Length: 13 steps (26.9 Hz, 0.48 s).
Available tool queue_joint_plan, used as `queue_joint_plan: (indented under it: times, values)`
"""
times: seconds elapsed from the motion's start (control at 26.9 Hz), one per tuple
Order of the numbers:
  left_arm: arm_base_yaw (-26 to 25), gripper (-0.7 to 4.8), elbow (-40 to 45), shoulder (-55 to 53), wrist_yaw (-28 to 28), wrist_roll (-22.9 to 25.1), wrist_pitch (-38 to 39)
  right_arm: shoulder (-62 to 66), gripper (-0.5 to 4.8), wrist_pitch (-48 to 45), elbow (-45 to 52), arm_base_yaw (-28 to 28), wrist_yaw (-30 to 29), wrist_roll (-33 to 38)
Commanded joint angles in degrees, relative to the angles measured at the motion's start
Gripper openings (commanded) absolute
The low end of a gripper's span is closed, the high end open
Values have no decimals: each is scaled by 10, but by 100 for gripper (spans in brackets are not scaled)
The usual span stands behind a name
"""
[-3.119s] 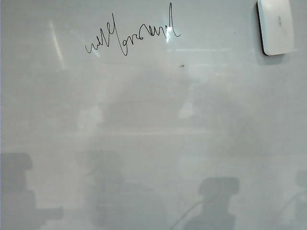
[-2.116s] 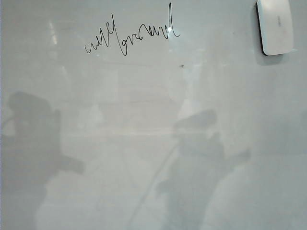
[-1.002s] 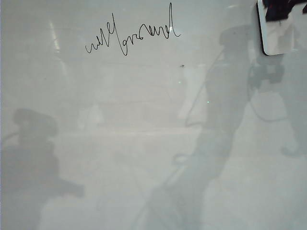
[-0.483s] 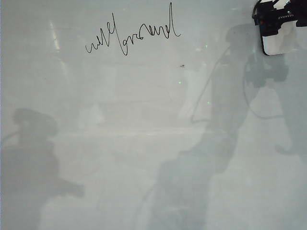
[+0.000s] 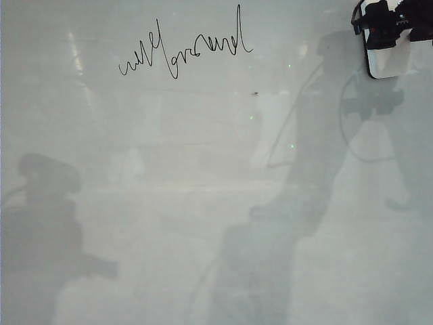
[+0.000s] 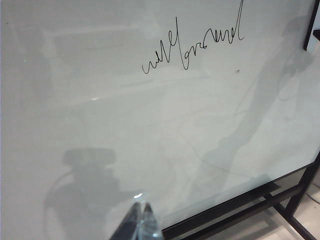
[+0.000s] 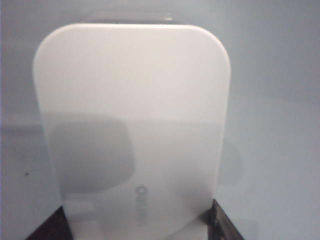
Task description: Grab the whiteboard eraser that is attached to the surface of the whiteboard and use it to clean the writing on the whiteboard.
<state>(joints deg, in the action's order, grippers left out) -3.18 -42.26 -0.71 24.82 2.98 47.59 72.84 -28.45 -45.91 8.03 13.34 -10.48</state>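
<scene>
Exterior view: the whiteboard [image 5: 203, 203] fills the frame, glossy and pale, with the writing [image 5: 183, 51] as one line of black cursive in its upper left-centre and the whiteboard eraser [image 5: 390, 54] stuck flat on the board at the upper right corner, well apart from the writing. The eraser's long axis runs up and down the frame; the line of writing runs across it. The right gripper [image 5: 392, 20] sits over the eraser's upper end, its dark body covering that part of the block. The right wrist view shows the eraser [image 7: 132, 130] directly ahead between two dark fingertips [image 7: 50, 227], one at each long edge, so the jaws straddle its short width. Jaws are parted about the block; contact with the edges cannot be confirmed from these frames, so I judge the grip not yet settled. The left gripper [image 6: 141, 222] shows only as fingertips lying close together low in the left wrist view, far from the eraser; the writing [image 6: 192, 45] lies ahead of it. Judgement: the right arm is much the nearer and should pinch across the short axis, then carry the eraser sideways across the board toward the writing.
</scene>
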Motion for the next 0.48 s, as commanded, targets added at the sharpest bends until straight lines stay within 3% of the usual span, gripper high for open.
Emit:
queue_joint_plan:
  times: [0.04,0.26,0.48]
  values:
    - [0,-2,-1,0,-2,0,-4,-1,165,-54,-20,-2,-2,0]
    - [0,-2,-1,0,-2,0,-4,-23,166,13,-20,18,-1,-22]
    - [0,-2,-1,0,-2,0,-5,-83,166,86,-20,102,25,-186]
